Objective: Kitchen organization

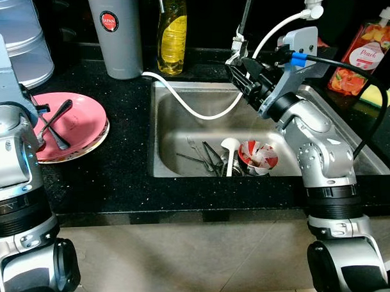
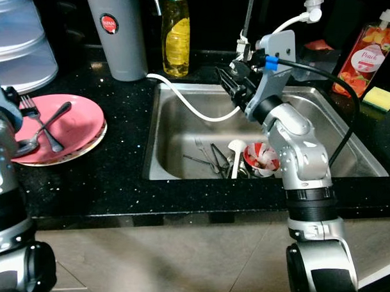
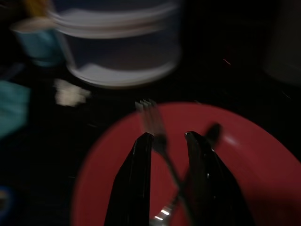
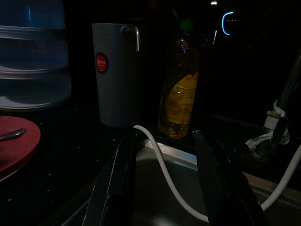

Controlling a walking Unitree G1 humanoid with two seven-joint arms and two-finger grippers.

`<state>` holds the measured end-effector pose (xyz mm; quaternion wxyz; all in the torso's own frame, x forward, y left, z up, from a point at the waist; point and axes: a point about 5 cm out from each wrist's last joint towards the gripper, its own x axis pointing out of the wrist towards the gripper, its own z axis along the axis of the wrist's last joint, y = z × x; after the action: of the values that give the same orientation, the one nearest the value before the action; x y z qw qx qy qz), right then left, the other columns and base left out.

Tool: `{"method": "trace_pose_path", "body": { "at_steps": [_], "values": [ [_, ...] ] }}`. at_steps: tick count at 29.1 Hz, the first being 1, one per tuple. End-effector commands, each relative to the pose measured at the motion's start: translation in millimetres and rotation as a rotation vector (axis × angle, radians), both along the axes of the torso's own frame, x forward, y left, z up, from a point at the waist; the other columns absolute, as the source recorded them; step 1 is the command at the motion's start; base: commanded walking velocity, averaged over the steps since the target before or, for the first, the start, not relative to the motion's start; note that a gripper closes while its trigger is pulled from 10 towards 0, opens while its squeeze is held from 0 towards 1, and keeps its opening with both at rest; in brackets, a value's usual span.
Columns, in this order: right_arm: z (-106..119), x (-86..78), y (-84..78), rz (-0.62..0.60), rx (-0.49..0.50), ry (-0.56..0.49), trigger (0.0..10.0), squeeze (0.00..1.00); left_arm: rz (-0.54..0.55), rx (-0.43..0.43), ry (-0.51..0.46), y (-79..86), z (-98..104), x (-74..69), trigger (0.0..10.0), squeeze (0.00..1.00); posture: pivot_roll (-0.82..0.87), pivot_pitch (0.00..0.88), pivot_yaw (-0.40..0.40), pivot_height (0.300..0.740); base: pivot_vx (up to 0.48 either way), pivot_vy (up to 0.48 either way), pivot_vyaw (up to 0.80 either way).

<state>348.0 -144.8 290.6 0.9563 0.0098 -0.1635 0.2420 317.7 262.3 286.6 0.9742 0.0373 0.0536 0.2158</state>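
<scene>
My left gripper [image 3: 167, 141] hangs low over the pink plate [image 1: 85, 118] on the black counter [image 1: 119, 168], its 2 fingers apart and empty, straddling the fork [image 3: 153, 125] that lies crossed with a spoon [image 1: 56, 119]. My right gripper [image 4: 164, 155] is up over the back of the sink [image 1: 180, 95], its fingers spread wide with nothing between them, just above the white hose [image 1: 194, 111] that loops into the basin. Down in the sink wait more cutlery [image 1: 205, 158], a white ladle [image 1: 228, 151] and a red-and-white cup [image 1: 259, 158].

I judge the fork is the pick here. To do it well, I should come straight down, keep the handle centred between my left fingers, and close near where it crosses the spoon without catching both. The plate rim is shallow, so a tilted approach could skid the fork. The grey mug [image 1: 117, 33] and yellow soap bottle [image 1: 172, 34] stand well apart behind.
</scene>
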Motion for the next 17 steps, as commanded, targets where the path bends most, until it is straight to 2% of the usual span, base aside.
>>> {"method": "trace_pose_path", "body": {
  "at_steps": [1,4,8,11,15,16,17],
  "values": [
    [-3,0.7,-1.5,-0.018,-0.031,0.009,10.0,0.0,-0.073,-0.017,0.047,-11.0,-7,5.1,10.0,0.0,0.27,0.0,-0.055,0.74,0.0,0.0,0.0],
    [-6,4.8,-1.9,-0.036,-0.051,0.035,10.0,0.0,-0.108,0.058,0.092,-18.6,-10,7.3,10.0,0.0,0.27,0.0,-0.06,0.74,0.0,0.0,0.0],
    [-8,7.3,-4.8,-0.064,-0.051,0.054,10.0,0.0,-0.133,0.103,0.142,-22.1,-22,7.1,10.0,0.0,0.27,0.0,-0.057,0.74,0.0,0.0,0.0],
    [-10,6.7,-4.7,-0.064,-0.046,0.058,10.0,0.0,-0.092,0.11,0.156,-16.5,-29,6.2,10.0,0.0,0.27,0.0,-0.057,0.74,0.0,0.0,0.0],
    [-12,6.2,-3.2,-0.056,-0.051,0.057,10.0,0.0,-0.062,0.053,0.143,-13.6,-32,5.7,10.0,0.0,0.27,0.0,-0.058,0.74,0.0,0.0,0.0],
    [-11,6.1,-1.9,-0.048,-0.055,0.053,10.0,0.0,-0.05,-0.001,0.144,-12.4,-35,5.2,10.0,0.8,0.27,0.0,-0.06,0.74,0.0,0.0,0.0],
    [-11,6.0,-1.6,-0.047,-0.056,0.052,10.0,0.0,-0.048,-0.014,0.146,-12.1,-36,5.1,10.0,0.8,0.27,0.0,-0.06,0.74,0.0,0.0,0.0]
  ]
}}
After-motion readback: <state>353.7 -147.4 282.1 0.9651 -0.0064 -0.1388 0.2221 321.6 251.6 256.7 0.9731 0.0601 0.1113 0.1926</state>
